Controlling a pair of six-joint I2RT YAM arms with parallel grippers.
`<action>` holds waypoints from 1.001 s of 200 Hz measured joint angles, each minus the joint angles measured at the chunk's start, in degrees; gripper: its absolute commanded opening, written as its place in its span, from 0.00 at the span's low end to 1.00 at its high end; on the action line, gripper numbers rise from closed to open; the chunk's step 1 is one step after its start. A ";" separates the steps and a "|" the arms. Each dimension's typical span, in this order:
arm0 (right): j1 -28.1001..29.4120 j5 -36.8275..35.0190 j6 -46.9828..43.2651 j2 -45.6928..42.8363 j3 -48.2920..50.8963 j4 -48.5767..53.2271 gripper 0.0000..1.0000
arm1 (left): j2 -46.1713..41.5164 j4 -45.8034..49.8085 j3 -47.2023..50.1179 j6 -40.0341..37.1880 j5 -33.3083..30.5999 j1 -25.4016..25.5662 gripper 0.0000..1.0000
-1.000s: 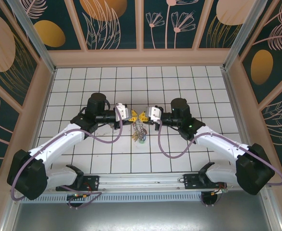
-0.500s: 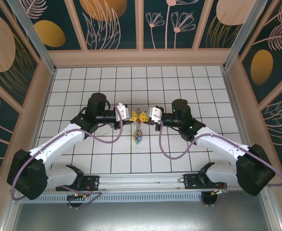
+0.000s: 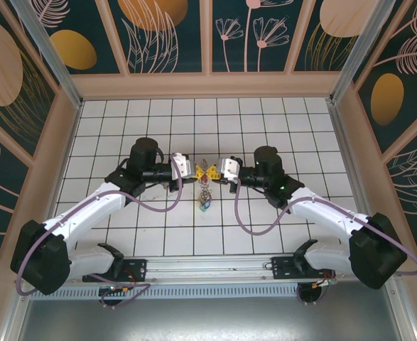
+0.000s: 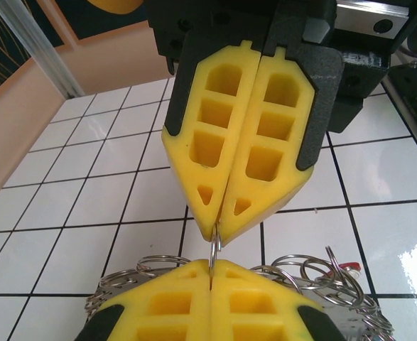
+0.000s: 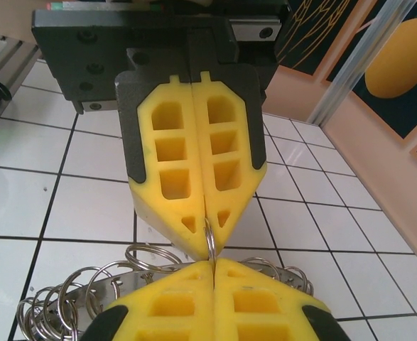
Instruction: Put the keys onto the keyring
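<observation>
Both grippers are met tip to tip over the middle of the tiled table (image 3: 265, 114). The left gripper (image 3: 199, 170) is closed flat, and the right gripper (image 3: 214, 170) is likewise closed. Each is clamped on opposite sides of one wire loop (image 4: 214, 246), which is presented edge-on between them. This two-sided hold is judged to steady the loop, or to pry it open, so that a key can be threaded.

The keys (image 3: 206, 199) are hung in a bunch directly beneath the meeting point, near the tiles. Whether they touch cannot be told.

From above, the coloured bunch and both arm poses are shown, but the loop itself is too small to be made out. In the wrist views the pinch is made plain. A cluster of small rings (image 5: 73, 298) and a grey plate, taken to be the keyring (image 4: 354, 314), are also revealed under the fingers, along with a red key head (image 4: 347, 266).
</observation>
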State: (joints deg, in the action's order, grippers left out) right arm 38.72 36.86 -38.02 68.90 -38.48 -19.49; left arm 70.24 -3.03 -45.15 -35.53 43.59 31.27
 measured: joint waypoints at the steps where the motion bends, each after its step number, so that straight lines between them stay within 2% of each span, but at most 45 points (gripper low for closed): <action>1: 0.00 -0.04 0.07 0.00 0.00 0.15 0.18 | -0.13 -0.07 0.11 0.00 -0.24 0.04 0.00; 9: 0.04 -0.48 -0.57 0.00 -0.02 0.81 0.23 | -0.96 -0.31 0.81 -0.02 -1.68 0.26 0.00; 44: 0.04 -1.33 -2.69 -0.57 -0.13 4.37 0.30 | -7.19 -1.51 4.00 -3.04 -8.57 0.13 0.00; 106: -0.37 -3.87 -4.50 -2.25 -0.92 6.60 0.33 | -8.44 -1.40 3.82 -12.57 -16.35 0.13 0.00; 128: -1.31 -3.37 -0.87 -2.23 -1.40 6.43 0.35 | -8.11 -1.25 3.08 -14.62 -18.84 0.13 0.00; 145: -1.66 -3.61 2.49 -2.23 -1.64 5.66 0.43 | -6.80 -0.94 1.20 -15.58 -20.63 0.13 0.00; 167: -1.44 -6.40 9.05 -2.25 -0.70 2.01 0.44 | -4.87 -0.20 -1.33 -15.87 -23.34 -0.57 0.00; 200: 4.46 -15.06 15.15 -1.55 2.29 -2.54 0.48 | -2.54 0.31 -3.82 -13.86 -26.56 -6.38 0.00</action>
State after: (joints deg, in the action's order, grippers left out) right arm 43.18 21.80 -22.87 67.35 -36.18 -22.02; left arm 67.70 -2.72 -48.97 -49.39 17.04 24.88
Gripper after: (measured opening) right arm 0.479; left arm 0.061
